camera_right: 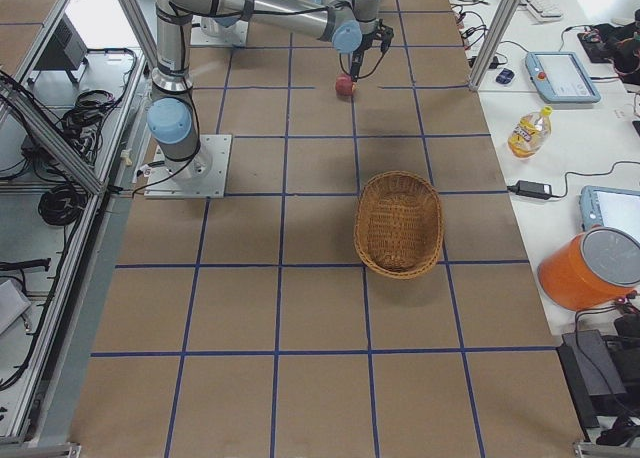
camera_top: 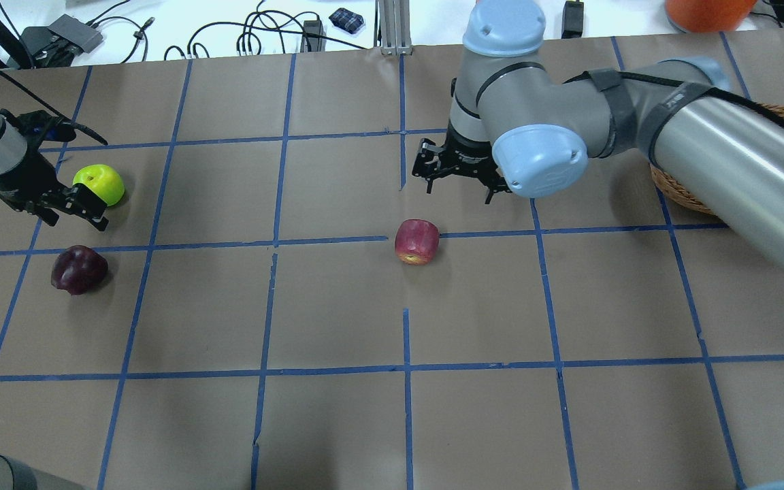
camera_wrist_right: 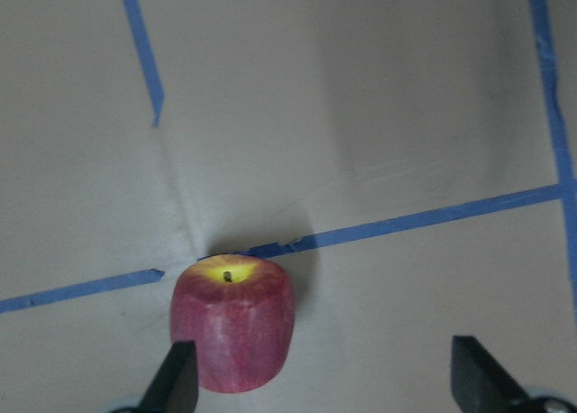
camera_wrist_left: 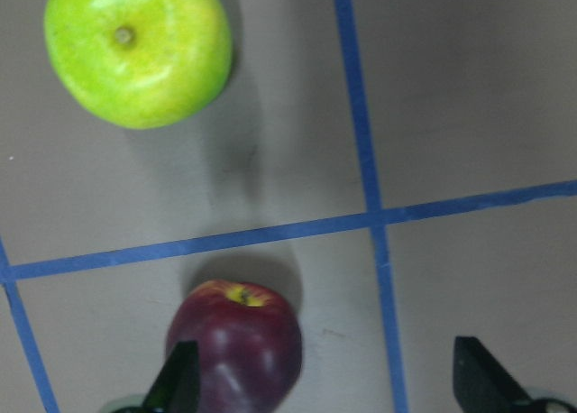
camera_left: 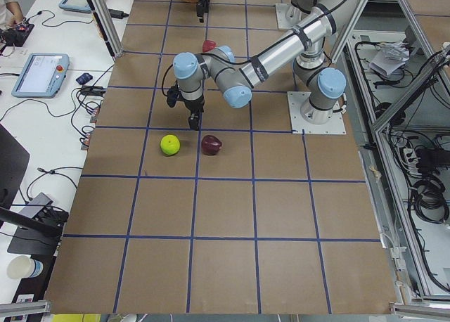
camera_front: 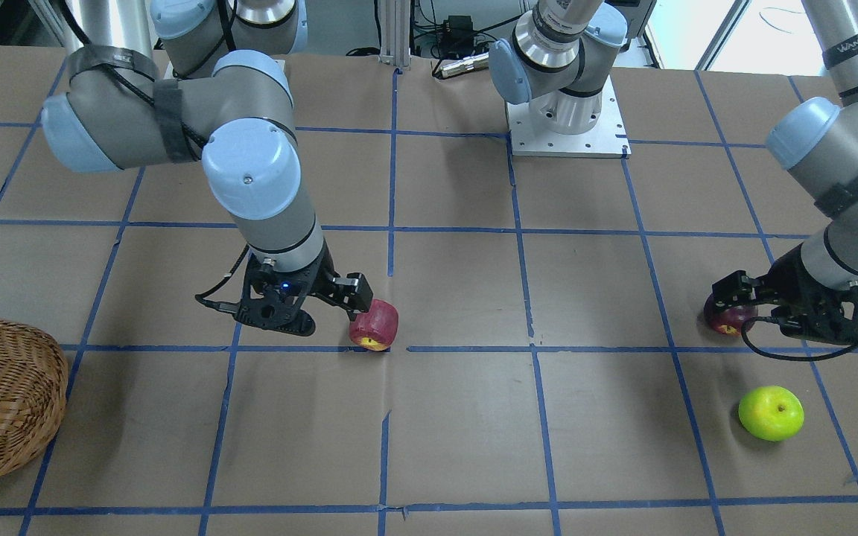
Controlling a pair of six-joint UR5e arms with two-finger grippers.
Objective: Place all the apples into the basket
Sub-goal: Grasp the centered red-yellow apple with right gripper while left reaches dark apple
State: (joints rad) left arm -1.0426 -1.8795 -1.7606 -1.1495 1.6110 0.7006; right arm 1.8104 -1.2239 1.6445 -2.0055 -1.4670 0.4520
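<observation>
My left gripper [camera_wrist_left: 329, 379] hangs spread over the maroon apple [camera_wrist_left: 236, 345], lower left; right gripper [camera_wrist_right: 329, 379] spread over the red apple [camera_wrist_right: 233, 323].

Orange bucket [camera_right: 590, 268], yellow bottle [camera_right: 527, 131] and tablet [camera_right: 563, 76] sit beside the blue-taped table [camera_right: 300, 308].

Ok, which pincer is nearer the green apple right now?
Left. The left pincer is open by the maroon apple, just beside the green apple; the right pincer is far off, open by the red apple.
</observation>
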